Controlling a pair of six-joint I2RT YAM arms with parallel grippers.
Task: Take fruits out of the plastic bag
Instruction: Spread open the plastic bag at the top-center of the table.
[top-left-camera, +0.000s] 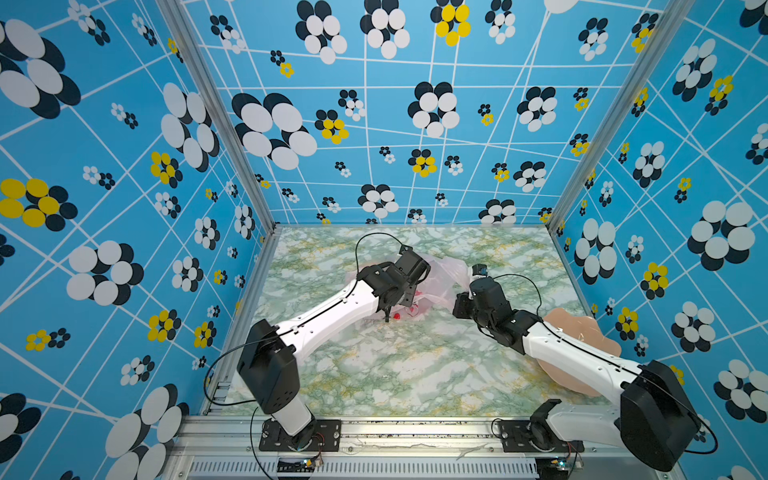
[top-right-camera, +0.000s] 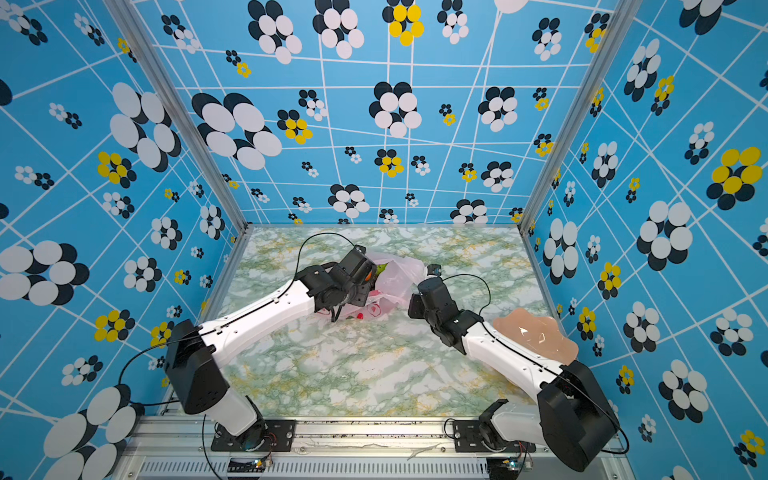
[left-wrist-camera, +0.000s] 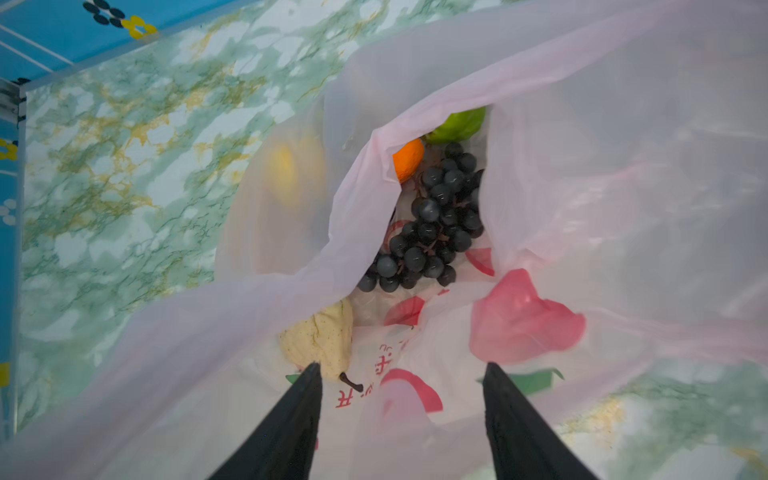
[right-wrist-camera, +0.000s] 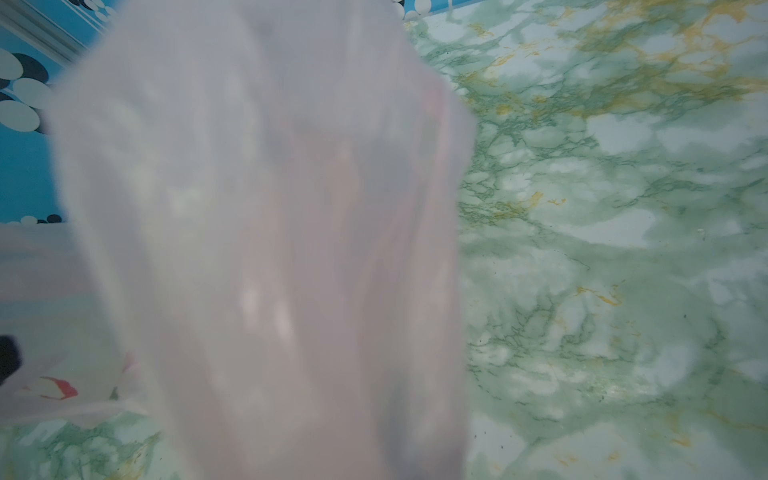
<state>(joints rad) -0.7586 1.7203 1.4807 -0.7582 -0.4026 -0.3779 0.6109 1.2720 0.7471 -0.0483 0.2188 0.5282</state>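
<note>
- Progress looks nil: no fruit lies on the table, and the visible part of the peach plate is bare.
- Inside the plastic bag sit the grape bunch, orange, green fruit and pale piece; a yellow fruit shows through the film.
- At the bag mouth the left gripper hangs empty, jaws well apart, one finger just beside the pale piece.
- Closed, the right gripper apparently pinches the bag's raised edge.

The plastic bag is thin pink plastic you can see through, and it is all crinkly. The grape bunch inside is dark, smooth and shiny. The pale piece looks dull and speckled. The table top is smooth, with a green marble look. The peach plate is smooth and shiny.
</note>
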